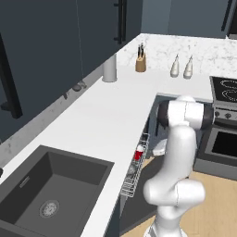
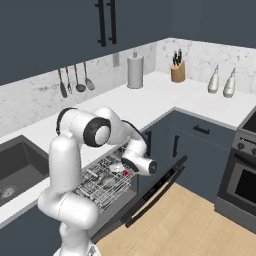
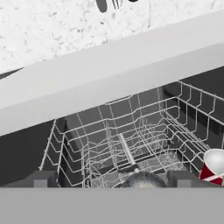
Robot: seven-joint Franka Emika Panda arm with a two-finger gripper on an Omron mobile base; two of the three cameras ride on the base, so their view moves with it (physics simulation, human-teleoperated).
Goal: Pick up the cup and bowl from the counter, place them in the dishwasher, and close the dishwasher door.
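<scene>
1. The dishwasher (image 2: 107,187) is seen open under the counter (image 1: 97,120), with its wire rack (image 3: 127,140) pulled out below the counter's front edge.
2. The cup (image 3: 214,166) is found inside the rack, tilted against the rack's right wall in the hand view; in the left base view it (image 1: 139,153) shows as a red spot at the rack's far end.
3. The bowl (image 3: 142,180) is seen low in the rack at its near edge, between the two fingertips; in the left base view it (image 1: 132,170) lies just nearer than the cup.
4. The gripper (image 3: 109,181) is held above the near edge of the rack, its jaws spread wide with nothing clamped between them.
5. The dishwasher door (image 2: 152,192) is hung down and outward, tilted, not shut.
6. A grey cylinder (image 2: 135,71) and a knife block (image 2: 177,70) are stood at the counter's back edge.
</scene>
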